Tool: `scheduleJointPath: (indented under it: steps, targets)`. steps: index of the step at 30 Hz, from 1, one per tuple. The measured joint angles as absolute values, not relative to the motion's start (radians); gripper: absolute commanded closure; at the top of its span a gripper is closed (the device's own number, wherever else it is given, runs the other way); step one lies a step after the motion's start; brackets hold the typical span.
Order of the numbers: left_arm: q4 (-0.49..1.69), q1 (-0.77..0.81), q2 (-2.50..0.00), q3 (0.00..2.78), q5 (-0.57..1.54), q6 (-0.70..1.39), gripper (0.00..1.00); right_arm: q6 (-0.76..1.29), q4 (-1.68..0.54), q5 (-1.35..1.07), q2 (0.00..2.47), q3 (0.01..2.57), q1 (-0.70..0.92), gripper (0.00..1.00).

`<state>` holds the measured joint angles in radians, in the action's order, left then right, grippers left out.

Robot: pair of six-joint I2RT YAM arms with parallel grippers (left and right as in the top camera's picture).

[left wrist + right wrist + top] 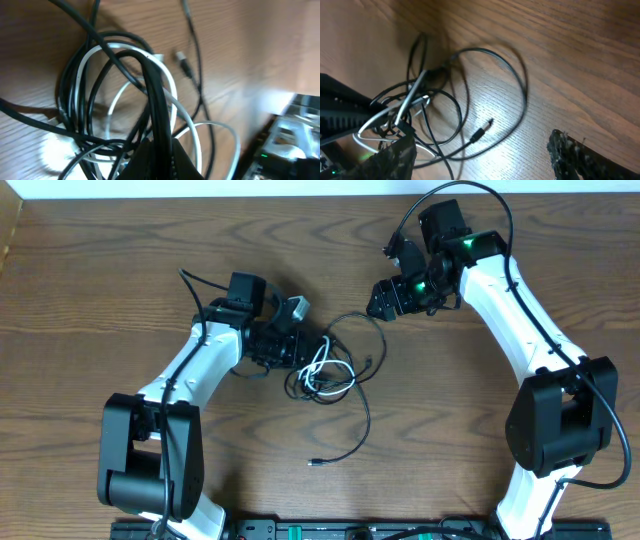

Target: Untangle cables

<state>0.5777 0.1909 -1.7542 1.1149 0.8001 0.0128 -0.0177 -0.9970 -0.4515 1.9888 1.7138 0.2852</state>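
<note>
Left arm (190, 367) reaching inward, its fingers (159, 161) pinched shut on cables (152, 95), right arm (512, 300) bent inward, fingers (580, 157) spread wide

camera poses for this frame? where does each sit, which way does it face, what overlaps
Overhead: fixed above, facing straight down at the table; tangled cables mid-table, left arm and right arm both in view.
Left wrist: on the left arm, facing down past the left fingers, shut on black cables, close up.
Right wrist: on the right arm, looking obliquely across the table at the tangle; right fingers open at the bottom corners.
Shared: all three see the tangle.
</note>
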Motion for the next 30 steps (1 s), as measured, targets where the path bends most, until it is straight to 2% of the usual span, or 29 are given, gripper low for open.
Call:
scheduleJointPath:
  steps: [6, 14, 22, 30]
  targets:
    - [0.55, 0.191, -1.721, 1.192, 0.939, 0.031, 0.93, -0.056, -1.015, -0.474, 1.989, 1.714, 0.285, 0.23]
    - [0.299, 0.191, -1.595, 1.227, 1.048, 0.213, 0.93, -0.143, -1.036, -0.567, 1.956, 1.783, 0.285, 0.22]
    - [0.219, 0.191, -1.591, 1.229, 1.008, 0.469, 0.93, -0.144, -1.036, -0.591, 1.8, 1.809, 0.285, 0.22]
    - [0.207, 0.191, -1.591, 1.229, 0.954, 0.64, 0.93, -0.144, -1.037, -0.591, 1.783, 1.816, 0.285, 0.19]
